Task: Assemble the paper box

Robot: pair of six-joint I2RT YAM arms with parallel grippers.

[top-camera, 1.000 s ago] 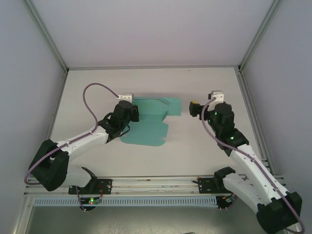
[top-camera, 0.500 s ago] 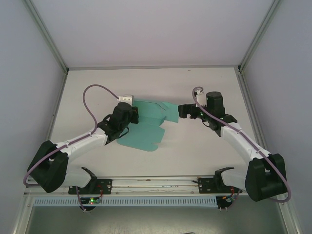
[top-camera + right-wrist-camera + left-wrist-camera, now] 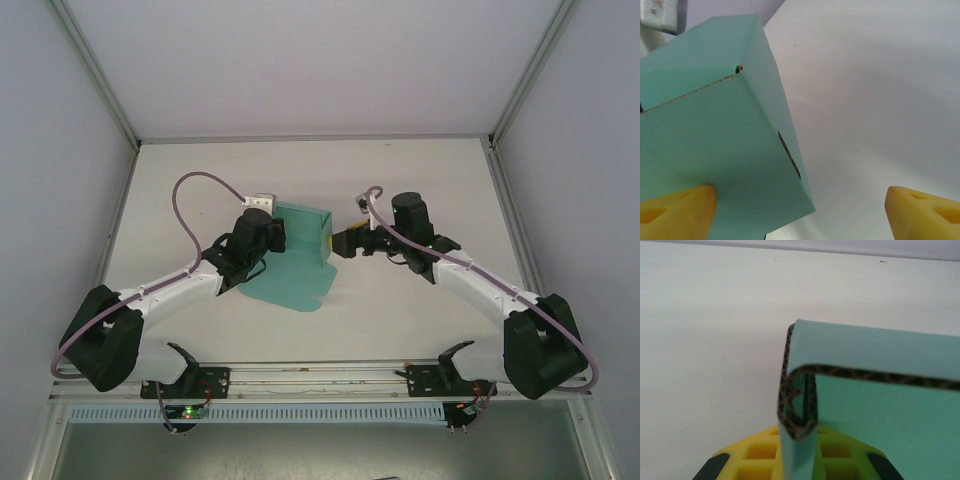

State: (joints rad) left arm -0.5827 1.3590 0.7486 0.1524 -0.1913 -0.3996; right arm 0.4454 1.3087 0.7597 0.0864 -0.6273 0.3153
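Observation:
The teal paper box (image 3: 296, 276) lies partly folded at mid table, its back and right panels standing up. My left gripper (image 3: 268, 234) is at its left back corner, shut on a doubled-over flap of the paper box (image 3: 799, 405) that sits between the yellow pads (image 3: 760, 455). My right gripper (image 3: 343, 243) is open against the upright right panel. In the right wrist view that panel of the paper box (image 3: 715, 135) rests against the left fingertip (image 3: 677, 207), while the other fingertip (image 3: 925, 212) stands far off over bare table. A slot (image 3: 789, 154) shows near the panel's edge.
The white table (image 3: 420, 170) is walled by pale panels on three sides, with a metal rail (image 3: 320, 375) along the near edge by the arm bases. Open surface lies behind and to the right of the box.
My right arm has swung left from the table's right side to the box, and the box's right flap has gone from lying flat to standing up. The left gripper has stayed shut on its flap.

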